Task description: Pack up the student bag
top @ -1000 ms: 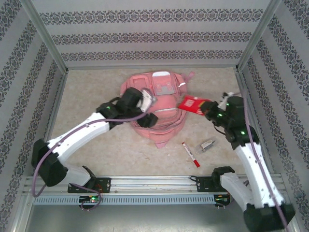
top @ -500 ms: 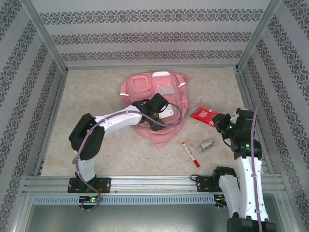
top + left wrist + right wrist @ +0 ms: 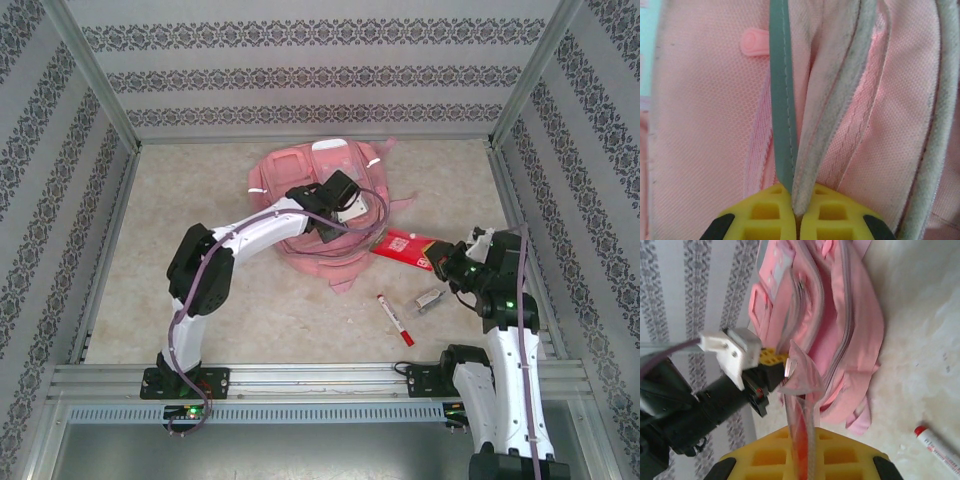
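My right gripper (image 3: pixel 801 459) sits at the bottom centre of its wrist view. Its yellow fingers are pressed together on a flat red packet (image 3: pixel 799 432) in a clear sleeve, which stands on edge and reaches up toward the middle of the frame. A red-capped marker (image 3: pixel 939 444) lies in the lower right corner on the table (image 3: pixel 925 330).

My left gripper (image 3: pixel 796 215) is at the bottom of its own view, fingers closed tight on a grey-edged fold of the student bag (image 3: pixel 700 130). A dull green strip (image 3: pixel 781 90) climbs from the pinch to the top edge, and a pink pull tab (image 3: pixel 754 41) lies at the upper left.

From above, the marker lies right of centre in the lower half, with a small grey metal item (image 3: pixel 430 299) just beside it; I cannot tell what that is. Higher up, the right gripper holds the packet pointing left, its far corner near the bag's right side. The bag lies flat in the upper middle of the frame, with the left gripper clamped on its right part.
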Robot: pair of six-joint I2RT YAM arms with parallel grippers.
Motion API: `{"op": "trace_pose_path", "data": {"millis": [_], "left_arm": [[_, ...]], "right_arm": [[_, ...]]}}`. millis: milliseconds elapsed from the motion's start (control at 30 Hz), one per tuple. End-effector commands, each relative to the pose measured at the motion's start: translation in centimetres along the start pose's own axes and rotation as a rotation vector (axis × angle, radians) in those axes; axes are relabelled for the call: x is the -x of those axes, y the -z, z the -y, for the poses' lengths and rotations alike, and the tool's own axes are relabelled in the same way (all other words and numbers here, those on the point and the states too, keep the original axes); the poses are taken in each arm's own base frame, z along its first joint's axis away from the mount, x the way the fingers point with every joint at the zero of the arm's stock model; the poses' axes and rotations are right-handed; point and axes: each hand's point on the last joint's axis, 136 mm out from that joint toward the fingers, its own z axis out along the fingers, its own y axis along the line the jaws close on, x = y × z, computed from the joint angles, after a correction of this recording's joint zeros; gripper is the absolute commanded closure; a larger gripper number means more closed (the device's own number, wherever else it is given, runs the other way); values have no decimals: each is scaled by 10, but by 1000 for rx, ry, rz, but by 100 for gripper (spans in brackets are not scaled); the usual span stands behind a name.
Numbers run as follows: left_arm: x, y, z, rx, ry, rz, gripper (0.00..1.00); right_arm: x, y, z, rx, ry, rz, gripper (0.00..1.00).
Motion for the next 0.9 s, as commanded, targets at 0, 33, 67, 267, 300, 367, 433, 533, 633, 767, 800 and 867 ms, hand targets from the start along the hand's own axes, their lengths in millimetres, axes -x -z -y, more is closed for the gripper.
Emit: {"op": "trace_pose_path", "data": {"millis": [0, 33, 67, 267, 300, 367, 433, 533, 633, 767, 800, 867], "left_arm": [[32, 69, -53, 170, 139, 150, 100], [39, 82, -62, 200, 159, 186, 100], [45, 93, -68, 225, 178, 216, 100], [72, 143, -96, 311, 207, 351, 100], [75, 149, -100, 327, 212, 370, 100], [79, 156, -105, 348, 218, 398, 100], [83, 163, -108, 358, 222, 415, 100], [89, 170, -106, 338, 220, 445, 100], [91, 174, -106, 337, 216, 460, 100], [92, 179, -101, 308, 204, 484, 100], [92, 181, -100, 301, 199, 493, 100], [92, 183, -98, 292, 193, 496, 100]], "right_arm": [[-19, -9, -15, 114, 7, -142, 100], [-21, -14, -19, 132, 11, -166, 100], [-24, -18, -22, 143, 21, -189, 100], [-17, -61, -34, 137, 72, -199, 100], [-13, -74, -36, 144, 66, -172, 100], [-8, -98, -40, 171, 70, -122, 100], [-1, -121, -39, 137, 87, -76, 100], [-3, -157, -48, 118, 190, -71, 100], [-13, -199, -61, 173, 287, -120, 100], [-23, -239, -72, 240, 343, -171, 95], [-26, -247, -75, 248, 349, -205, 93], [-30, -261, -72, 231, 364, -274, 86]]}}
